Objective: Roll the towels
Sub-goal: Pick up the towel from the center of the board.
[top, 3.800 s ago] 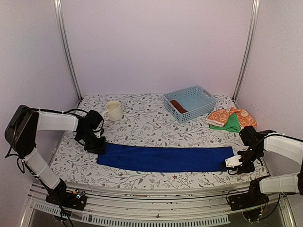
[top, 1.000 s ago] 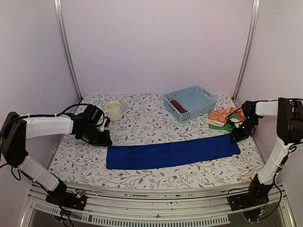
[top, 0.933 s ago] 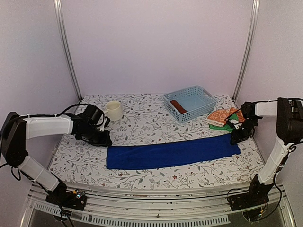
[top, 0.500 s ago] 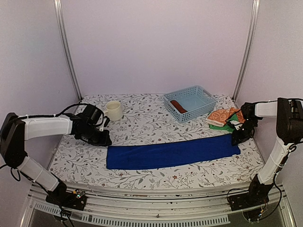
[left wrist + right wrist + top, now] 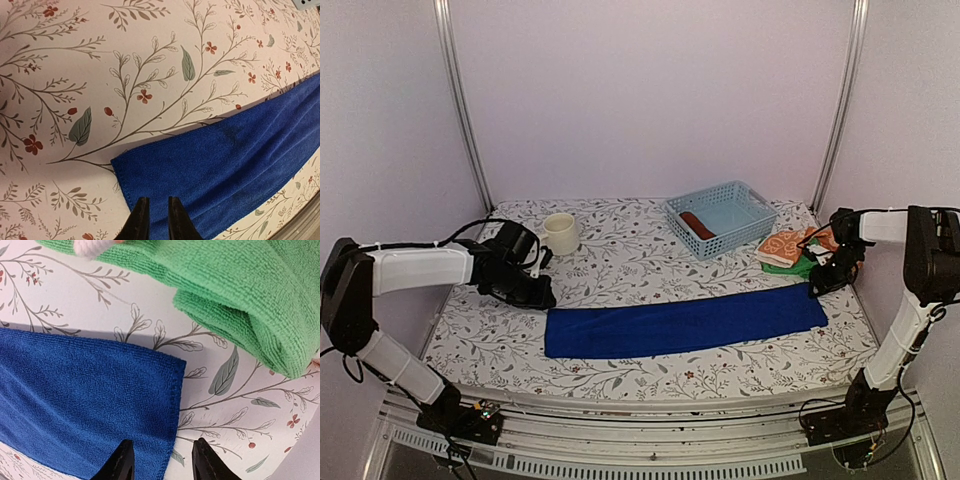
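**Bench** (image 5: pixel 620 270): floral-patterned surface. Positions below are read from the overhead view, with the bench's middle as the dial centre.

**Blue towel** (image 5: pixel 685 322): lies flat and unrolled on the bench as a long, narrow folded strip. It runs from about 8 o'clock to about 4 o'clock, with its right end slightly farther from the arm bases than its left.

**Left fingers** (image 5: pixel 139 222): near 9 o'clock, at the strip's left end. The wrist view shows them over the blue cloth just inside its short edge. The gap between them is narrow and nothing is gripped. Whether the tips touch the cloth cannot be told.

**Right fingers** (image 5: pixel 122 462): near 3 o'clock, at the strip's right end. They are moderately spread and hold nothing. One finger is over the blue cloth and the other over bare bench, so they straddle the short hem. Contact cannot be told.

**Green towel** (image 5: pixel 250 305): folded, at 2 to 3 o'clock, just beyond the strip's right end, with a band of bare bench between the two. The **orange patterned towel** (image 5: pixel 785 243) overlaps it on the far side.

**Basket** (image 5: pixel 740 240): pale blue lattice, at 1 o'clock. The **rust-brown towel** (image 5: pixel 697 224) lies rolled inside it, toward its left side.

**Mug** (image 5: pixel 558 233): cream, upright, at 10 to 11 o'clock, well apart from the blue strip.
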